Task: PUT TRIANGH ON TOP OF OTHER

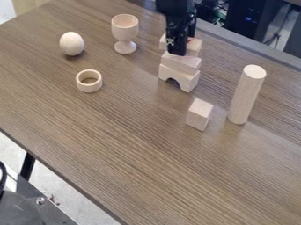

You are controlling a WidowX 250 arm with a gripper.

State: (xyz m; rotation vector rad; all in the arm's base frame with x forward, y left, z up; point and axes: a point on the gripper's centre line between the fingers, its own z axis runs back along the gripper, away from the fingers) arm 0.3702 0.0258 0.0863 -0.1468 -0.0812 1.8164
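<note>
The job looks close to done: an arch [181, 78] stands on the desk [123, 145], a pale block [183, 63] lies on it, and the tool [178, 49] hangs right at the top of this stack. Partly hidden behind the tool is one more pale piece [194, 47], which I take to be the triangle (its outline is too covered to be sure), at or just above the block. Whether it rests there or is carried I cannot tell, nor how far open the tool is or whether it has hold of anything. What is left, I judge, is to see the piece seated, let go if it is held, and lift away without nudging the stack. Around it on the wood-grained desk stand a ball [71, 44], a goblet [124, 31], a ring [89, 87], a cube [199, 114] and a tall cylinder [246, 94]. Beyond the far edge are cables [216, 11] and dark equipment [250, 26]; at the lower left, a black leg [27, 166] and pale floor [64, 186].
</note>
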